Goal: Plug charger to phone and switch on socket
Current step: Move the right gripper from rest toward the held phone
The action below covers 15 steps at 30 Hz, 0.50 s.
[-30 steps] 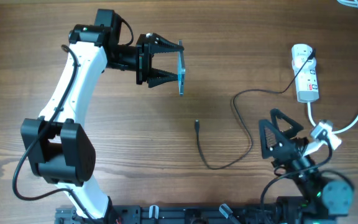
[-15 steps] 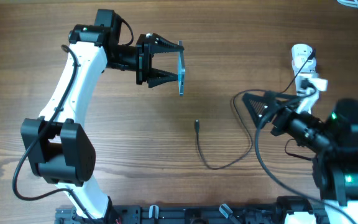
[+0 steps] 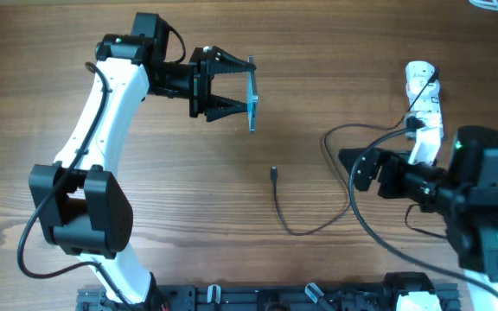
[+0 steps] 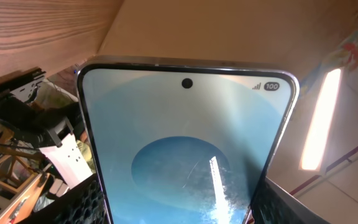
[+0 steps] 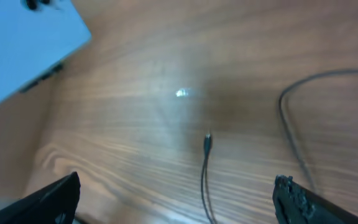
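Black charger lies unplugged mid-bench, its connector tip free. Left gripper clamps the phone edge-up toward the far edge. Right gripper: jaws apart, empty. Socket, far-right corner: plugging and switching judged pending.

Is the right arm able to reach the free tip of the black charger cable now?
Probably yes: the open right gripper faces the charger tip, and only the cable's own slack and bare table lie between them.

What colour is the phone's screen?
The phone screen is turquoise-blue, best seen in the left wrist view.
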### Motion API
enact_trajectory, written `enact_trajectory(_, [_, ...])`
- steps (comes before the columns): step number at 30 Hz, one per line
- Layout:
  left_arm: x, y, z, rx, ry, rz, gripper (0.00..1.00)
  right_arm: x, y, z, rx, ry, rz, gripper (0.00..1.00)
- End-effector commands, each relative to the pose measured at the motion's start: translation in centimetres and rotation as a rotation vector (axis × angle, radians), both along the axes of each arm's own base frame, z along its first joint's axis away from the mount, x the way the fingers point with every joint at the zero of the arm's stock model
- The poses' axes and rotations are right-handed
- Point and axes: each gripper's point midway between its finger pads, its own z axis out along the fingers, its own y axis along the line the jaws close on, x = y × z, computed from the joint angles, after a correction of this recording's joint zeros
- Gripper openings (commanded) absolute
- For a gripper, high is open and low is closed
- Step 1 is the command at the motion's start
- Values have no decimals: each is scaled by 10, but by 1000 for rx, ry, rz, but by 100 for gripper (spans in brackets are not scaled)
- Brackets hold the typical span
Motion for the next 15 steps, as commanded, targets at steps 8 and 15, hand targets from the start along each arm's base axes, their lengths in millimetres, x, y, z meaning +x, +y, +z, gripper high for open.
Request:
enact_trajectory(8, [-5,0,26,-61,-36,-8,67,-9,19,61,-167,-63,73,97])
enact_trajectory(15, [-5,1,26,-61,-35,-7,67,10,-8,41,-289,28,-183,100])
